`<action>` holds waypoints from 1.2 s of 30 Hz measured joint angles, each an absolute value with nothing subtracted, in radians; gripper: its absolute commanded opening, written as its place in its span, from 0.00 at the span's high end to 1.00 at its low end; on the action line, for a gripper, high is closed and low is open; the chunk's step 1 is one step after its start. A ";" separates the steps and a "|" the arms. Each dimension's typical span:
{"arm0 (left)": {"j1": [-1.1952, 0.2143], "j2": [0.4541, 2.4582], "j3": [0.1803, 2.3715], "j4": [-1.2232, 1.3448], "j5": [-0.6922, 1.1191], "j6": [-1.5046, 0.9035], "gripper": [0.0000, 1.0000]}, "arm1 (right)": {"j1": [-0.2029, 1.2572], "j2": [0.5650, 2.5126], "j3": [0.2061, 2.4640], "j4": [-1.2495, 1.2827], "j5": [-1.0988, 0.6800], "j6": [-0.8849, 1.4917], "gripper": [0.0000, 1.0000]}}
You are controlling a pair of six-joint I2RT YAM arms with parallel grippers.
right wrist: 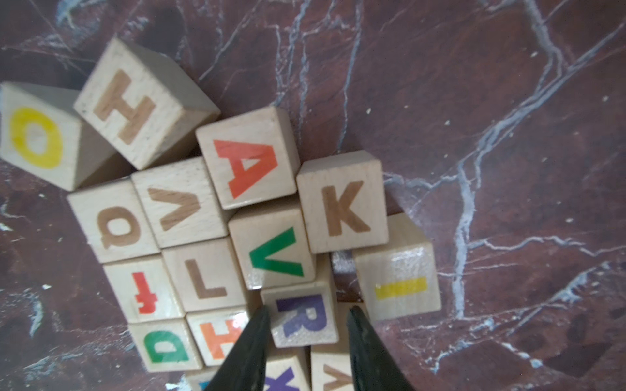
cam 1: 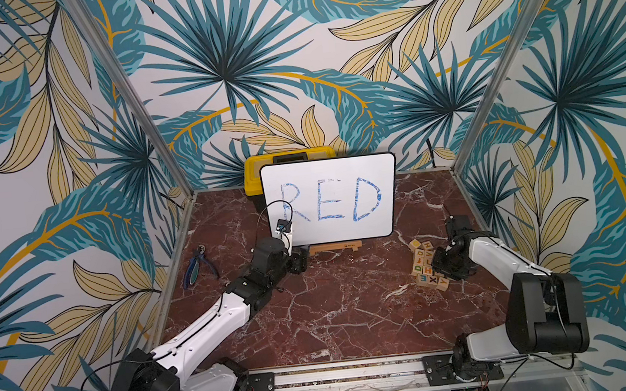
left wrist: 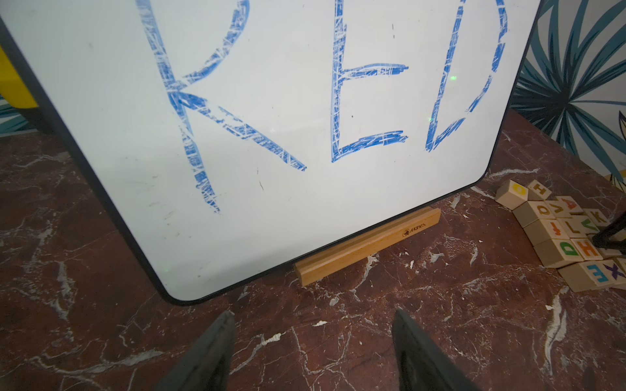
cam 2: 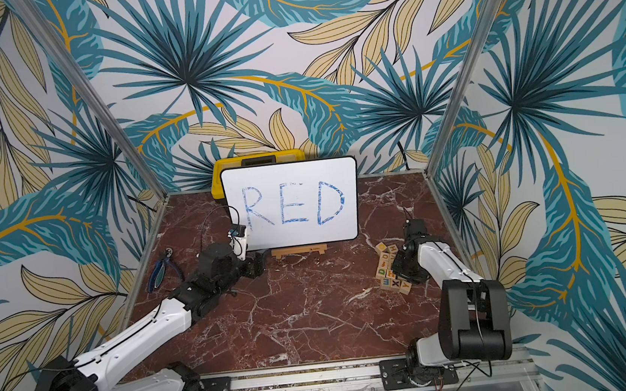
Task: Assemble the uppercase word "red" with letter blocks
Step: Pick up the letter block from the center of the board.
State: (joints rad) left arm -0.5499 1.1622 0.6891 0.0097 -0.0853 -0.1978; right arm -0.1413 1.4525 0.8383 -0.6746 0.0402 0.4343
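Though nothing is placed yet, the right tool point(right wrist: 306, 309) straddles the R block point(right wrist: 301, 321), grip unclear; the left tool point(left wrist: 313, 315) hangs released.

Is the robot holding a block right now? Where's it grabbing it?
Left gripper holds nothing. Right gripper straddles the light wooden cube with purple R at opposite sides; a firm grip cannot be told.
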 measured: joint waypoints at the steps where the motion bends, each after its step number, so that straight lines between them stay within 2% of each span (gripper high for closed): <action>1: -0.550 1.162 0.689 0.010 -0.085 -0.198 0.27 | -0.141 1.458 0.841 -0.677 0.045 0.434 0.63; 12: -0.548 1.162 0.689 0.010 -0.085 -0.198 0.27 | -0.139 1.478 0.844 -0.679 0.067 0.430 0.63; 19: -0.548 1.162 0.689 0.010 -0.086 -0.198 0.27 | -0.136 1.486 0.855 -0.684 0.070 0.418 0.76; 36: -0.526 1.153 0.687 0.010 -0.086 -0.202 0.27 | -0.098 1.450 0.929 -0.777 0.096 0.410 0.78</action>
State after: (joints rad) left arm -0.5259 1.1534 0.6868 0.0105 -0.0856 -0.2020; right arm -0.0978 1.4498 0.9291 -0.7773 0.0963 0.4095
